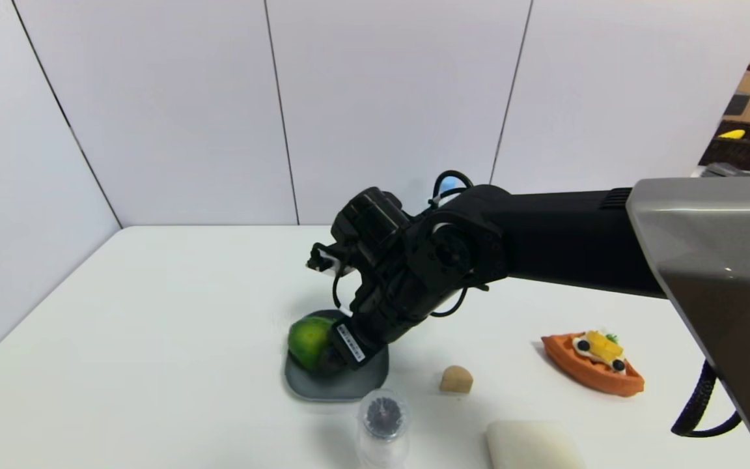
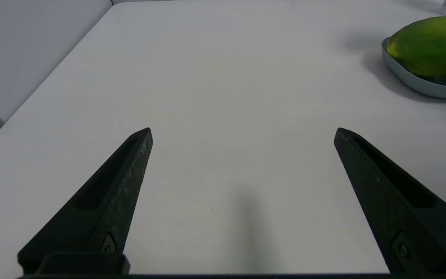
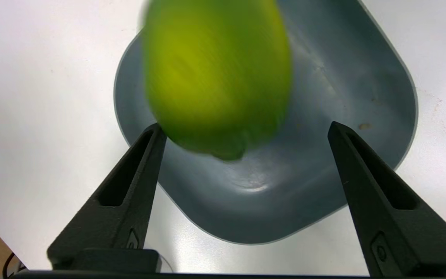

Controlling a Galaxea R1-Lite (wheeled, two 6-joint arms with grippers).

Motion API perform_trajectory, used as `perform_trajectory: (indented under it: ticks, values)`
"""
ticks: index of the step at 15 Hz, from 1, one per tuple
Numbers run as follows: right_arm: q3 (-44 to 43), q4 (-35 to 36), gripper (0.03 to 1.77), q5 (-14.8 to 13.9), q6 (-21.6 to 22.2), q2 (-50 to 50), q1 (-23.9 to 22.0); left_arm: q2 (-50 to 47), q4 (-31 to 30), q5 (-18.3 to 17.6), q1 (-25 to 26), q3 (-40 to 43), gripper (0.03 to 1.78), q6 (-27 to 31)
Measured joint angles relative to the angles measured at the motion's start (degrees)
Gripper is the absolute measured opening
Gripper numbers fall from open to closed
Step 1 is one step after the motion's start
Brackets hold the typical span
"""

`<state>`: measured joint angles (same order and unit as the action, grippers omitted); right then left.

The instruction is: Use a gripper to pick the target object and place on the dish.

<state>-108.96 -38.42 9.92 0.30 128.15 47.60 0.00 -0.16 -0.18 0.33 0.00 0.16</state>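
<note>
The right tool (image 3: 246, 128) is positioned over the slate-grey dish (image 1: 368, 378), its fingers standing wide apart. One fingertip (image 3: 159, 131) lies against or just beside the green fruit (image 3: 219, 77); contact cannot be confirmed. The other finger is well clear of it, and the fruit is not gripped between them.

The fruit is on the dish, toward the side nearer the robot's left, partly hidden by the tool in the head view. It is longer than wide. In the right wrist view its long axis runs roughly in line with the fingers' reach, and its small nub (image 3: 230, 155) points back toward the tool's base. The left wrist view shows its long axis lying low, at a slight tilt.

The left tool (image 2: 243, 133) is idle above bare tabletop (image 2: 242, 97), fingers wide apart, holding nothing.
</note>
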Motion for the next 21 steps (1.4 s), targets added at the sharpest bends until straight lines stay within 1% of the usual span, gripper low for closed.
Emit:
perform_trajectory:
  ticks: [7,11,13,14,17,19,21]
  values:
    - [-0.49,0.09,1.61,0.0,-0.28,-0.8,0.21,0.0,0.0,0.02,0.0,0.0,1.69,0.0]
    - [-0.74,0.43,1.65,-0.09,-0.3,-5.66,0.13,0.0,0.0,0.0,0.0,0.0,1.69,0.02]
    - [-0.99,1.83,1.66,-0.33,-0.35,-8.89,-0.26,0.0,0.0,0.0,0.0,0.0,1.69,0.0]
    - [-1.12,3.34,1.67,-1.17,-0.41,-10.56,-0.85,0.0,0.0,0.0,0.0,0.0,1.69,0.0]
    - [-1.35,7.64,1.68,-6.31,-0.44,-14.64,-4.36,0.0,0.0,-0.02,0.0,0.0,1.69,0.02]
    - [-1.4,8.63,1.69,-9.33,-0.46,-16.87,-8.08,0.0,0.0,-0.02,0.0,0.0,1.69,0.02]
    - [-1.4,9.26,1.69,-12.26,-0.49,-19.14,-13.18,0.0,0.0,0.0,0.0,0.0,1.69,0.02]
